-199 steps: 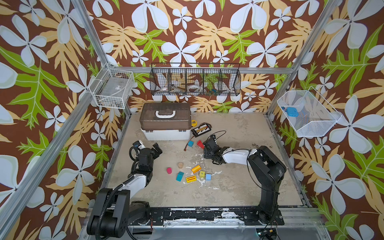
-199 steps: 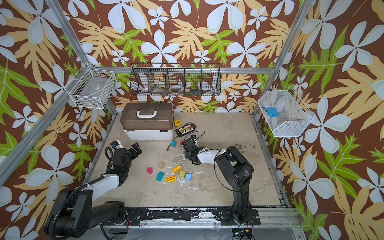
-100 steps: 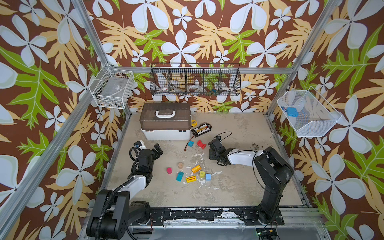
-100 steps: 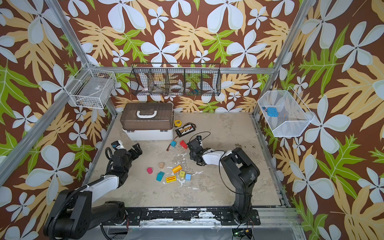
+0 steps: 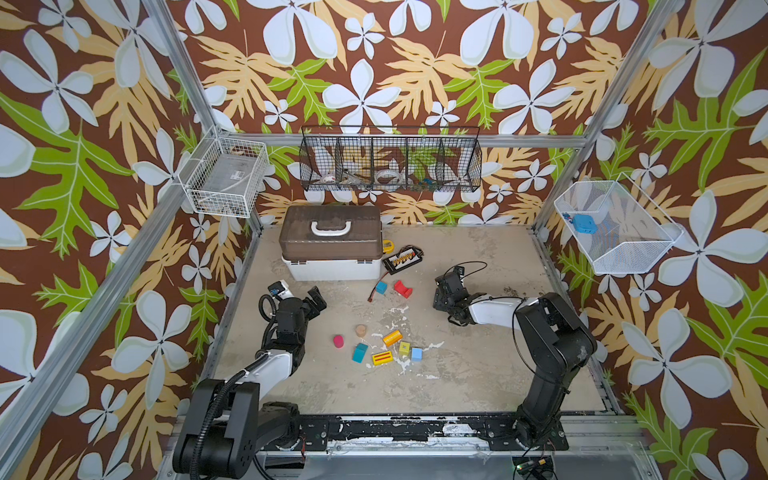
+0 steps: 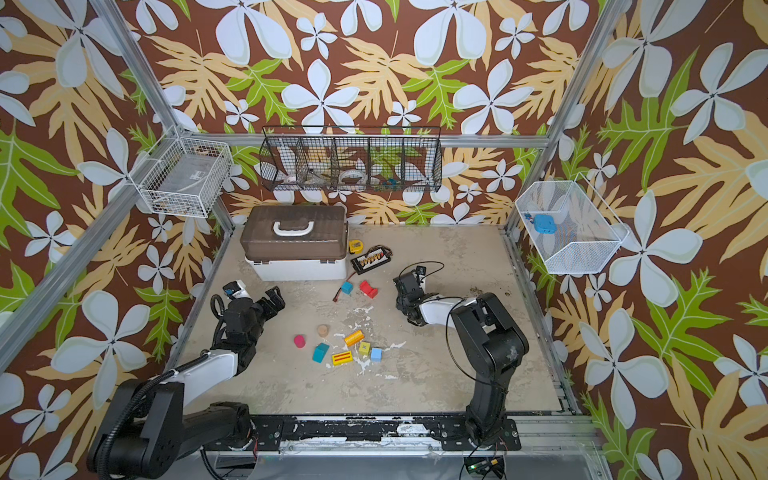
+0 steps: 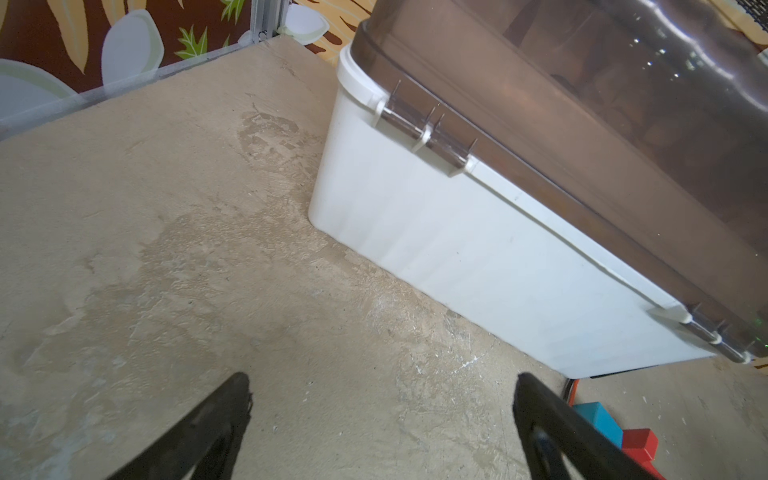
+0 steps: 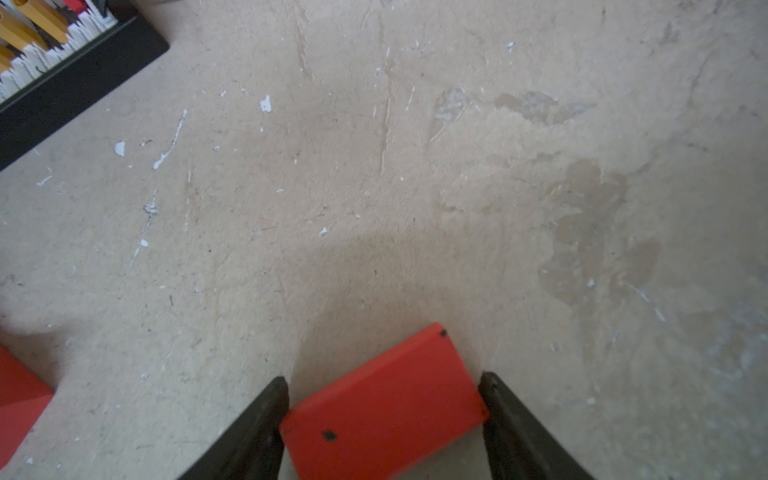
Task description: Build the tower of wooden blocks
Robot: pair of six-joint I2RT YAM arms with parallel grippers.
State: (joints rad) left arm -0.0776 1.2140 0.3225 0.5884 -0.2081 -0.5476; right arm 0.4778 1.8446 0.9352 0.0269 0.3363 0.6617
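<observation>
Blocks [image 5: 382,357] lie loose on the table [image 5: 478,374] in both top views. A group of seven is near the front middle, and a blue cube [image 5: 381,286] and a red arch [image 5: 402,288] are further back, just in front of the case [image 5: 332,245]. No tower stands yet, so I judge the build is only at its start. The left tool [image 5: 314,300] is held up beside the case, well apart from every block. Probably it is parked there so as not to disturb the other arm. The right tool [image 5: 448,286] is near the arch, to the right of it in these views.

In the left wrist view the left tool [image 7: 380,386] is spread wide, with only bare table between its fingers [image 7: 216,419]. The case wall fills much of the view. The cube [image 7: 598,415] and the arch [image 7: 640,444] show in one corner, not between the fingers.

In the right wrist view the right tool [image 8: 384,378] has a red block [image 8: 382,407] between its fingers, and they seem to press on two opposite sides. I therefore take the block as gripped. Its broad face looks upward, which would let it go down flat as a layer. A shadow lies on the table beyond it, but it is hardly lifted, if at all. The arch [image 8: 16,399] is at one edge and the board [image 8: 62,83] is in a corner.
</observation>
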